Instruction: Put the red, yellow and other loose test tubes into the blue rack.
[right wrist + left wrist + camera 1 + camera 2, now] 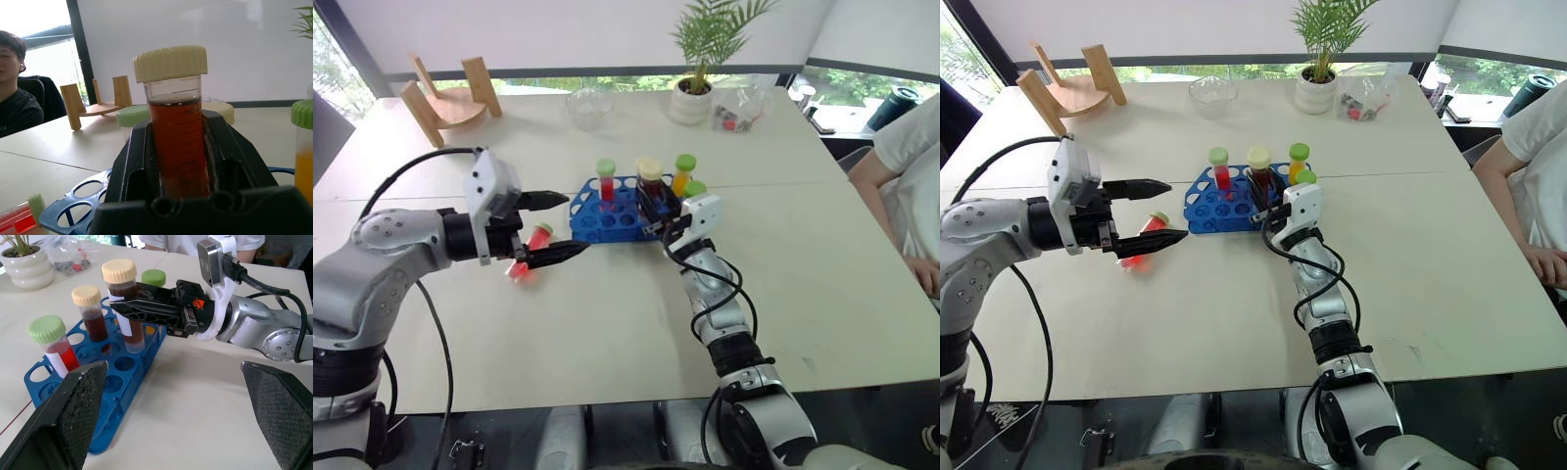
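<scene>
right tool (651, 211) gripping cream-capped tube (649, 176) | above blue rack (607, 217)

potted plant (697, 88), glass bowl (589, 106), wooden stand (450, 98)

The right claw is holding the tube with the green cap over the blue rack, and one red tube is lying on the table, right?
Not quite. The tube in the right claw has a cream cap, not green, with dark red-brown liquid inside; the right wrist view shows it. The rest is right: it is over the blue rack, and a red tube lies on the table.
</scene>
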You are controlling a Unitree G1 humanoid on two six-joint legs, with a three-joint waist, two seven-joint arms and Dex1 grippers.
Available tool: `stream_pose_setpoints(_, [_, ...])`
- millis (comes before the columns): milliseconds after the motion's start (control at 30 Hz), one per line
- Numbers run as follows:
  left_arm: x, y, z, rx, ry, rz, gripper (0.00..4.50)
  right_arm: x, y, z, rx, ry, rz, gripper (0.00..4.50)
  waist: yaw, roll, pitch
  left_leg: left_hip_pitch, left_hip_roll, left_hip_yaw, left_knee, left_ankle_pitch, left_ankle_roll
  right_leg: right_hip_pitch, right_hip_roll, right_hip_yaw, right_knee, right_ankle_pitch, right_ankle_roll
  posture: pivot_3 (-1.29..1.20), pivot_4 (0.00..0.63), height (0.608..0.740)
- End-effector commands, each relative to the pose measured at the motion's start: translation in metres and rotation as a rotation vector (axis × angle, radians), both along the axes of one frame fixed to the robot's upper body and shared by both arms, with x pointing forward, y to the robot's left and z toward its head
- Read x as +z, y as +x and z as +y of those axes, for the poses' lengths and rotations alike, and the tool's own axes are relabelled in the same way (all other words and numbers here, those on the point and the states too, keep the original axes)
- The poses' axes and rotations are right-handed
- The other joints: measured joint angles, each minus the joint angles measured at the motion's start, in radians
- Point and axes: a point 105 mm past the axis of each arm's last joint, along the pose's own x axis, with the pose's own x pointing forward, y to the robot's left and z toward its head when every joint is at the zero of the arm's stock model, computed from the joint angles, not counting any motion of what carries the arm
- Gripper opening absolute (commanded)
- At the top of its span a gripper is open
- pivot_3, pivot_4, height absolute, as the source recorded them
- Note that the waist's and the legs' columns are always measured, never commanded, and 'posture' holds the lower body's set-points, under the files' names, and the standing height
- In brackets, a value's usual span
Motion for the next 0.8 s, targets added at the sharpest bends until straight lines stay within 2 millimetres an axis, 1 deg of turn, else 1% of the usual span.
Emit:
stream_pose_setpoints(33, [0.01, -0.003, -0.006, -0.025, 0.002, -0.05, 4.5, -0.005, 0.001, -0.004, -0.011, -0.001, 0.023, 0.84, 0.001, 0.0, 0.0, 0.0, 0.0, 0.0, 0.0, 0.0, 0.0, 0.0, 0.0, 0.0, 0.0, 0.0, 0.0, 0.0, 0.15, 0.74])
stream_pose_setpoints(300, [0.01, -0.003, -0.006, -0.029, 0.001, -0.05, 4.5, -0.008, 0.004, -0.002, 0.002, 0.005, 0.05, 0.84, 0.001, 0.0, 0.0, 0.0, 0.0, 0.0, 0.0, 0.0, 0.0, 0.0, 0.0, 0.0, 0.0, 0.0, 0.0, 0.0, 0.15, 0.74])
stream_pose_setpoints(367, [0.009, -0.003, -0.006, -0.028, 0.002, -0.046, 4.5, -0.01, 0.002, -0.001, 0.017, 0.007, 0.059, 1.91, 0.001, 0.0, 0.0, 0.0, 0.0, 0.0, 0.0, 0.0, 0.0, 0.0, 0.0, 0.0, 0.0, 0.0, 0.0, 0.0, 0.15, 0.74])
stream_pose_setpoints(400, [0.008, -0.004, -0.006, -0.027, 0.003, -0.044, 4.5, -0.01, 0.001, -0.001, 0.021, 0.006, 0.057, 2.26, 0.001, 0.0, 0.0, 0.0, 0.0, 0.0, 0.0, 0.0, 0.0, 0.0, 0.0, 0.0, 0.0, 0.0, 0.0, 0.0, 0.15, 0.74])
stream_pose_setpoints(433, [0.007, -0.004, -0.005, -0.023, 0.004, -0.041, 4.5, -0.01, -0.001, -0.002, 0.019, -0.002, 0.052, 2.8, 0.0, 0.0, 0.0, 0.0, 0.0, 0.0, 0.0, 0.0, 0.0, 0.0, 0.0, 0.0, 0.0, 0.0, 0.0, 0.0, 0.15, 0.74])
stream_pose_setpoints(467, [0.006, -0.004, -0.004, -0.016, 0.004, -0.038, 4.5, -0.01, -0.002, -0.003, 0.015, -0.011, 0.047, 3.24, 0.0, 0.0, 0.0, 0.0, 0.0, 0.0, 0.0, 0.0, 0.0, 0.0, 0.0, 0.0, 0.0, 0.0, 0.0, 0.0, 0.15, 0.74])
stream_pose_setpoints(533, [0.004, -0.004, -0.001, 0.002, 0.009, -0.034, 4.5, -0.009, -0.007, -0.005, 0.01, -0.039, 0.037, 4.38, 0.001, 0.0, 0.0, 0.0, 0.0, 0.0, -0.001, 0.0, 0.0, -0.001, 0.0, 0.0, 0.0, 0.0, 0.0, 0.0, 0.15, 0.74])
stream_pose_setpoints(600, [0.001, -0.005, 0.002, 0.021, 0.014, -0.02, 4.5, -0.009, -0.015, -0.007, 0.022, -0.058, 0.045, 4.45, 0.001, 0.0, 0.0, -0.001, 0.0, 0.0, -0.001, 0.0, 0.0, -0.001, 0.0, 0.0, 0.0, 0.0, 0.0, 0.0, 0.15, 0.74])
stream_pose_setpoints(667, [-0.004, -0.002, 0.011, 0.072, 0.054, -0.012, 4.5, -0.007, -0.027, -0.011, 0.049, -0.074, 0.058, 4.45, 0.002, 0.0, 0.0, -0.001, 0.0, 0.0, -0.001, 0.0, 0.0, -0.001, 0.0, 0.0, 0.0, 0.0, 0.0, 0.0, 0.15, 0.74])
stream_pose_setpoints(733, [-0.009, 0.006, 0.02, 0.138, 0.112, -0.025, 4.5, -0.006, -0.039, -0.014, 0.083, -0.1, 0.083, 4.45, 0.003, 0.0, 0.0, -0.001, 0.0, 0.0, 0.0, 0.0, 0.0, -0.001, 0.0, 0.0, 0.0, 0.0, 0.0, 0.0, 0.15, 0.74])
stream_pose_setpoints(800, [-0.014, 0.018, 0.033, 0.219, 0.191, -0.026, 4.5, -0.008, -0.06, -0.018, 0.186, -0.168, 0.132, 4.45, 0.005, 0.0, 0.0, -0.001, 0.0, 0.0, 0.0, 0.0, 0.0, -0.001, 0.0, 0.0, 0.0, 0.0, 0.0, 0.0, 0.15, 0.74])
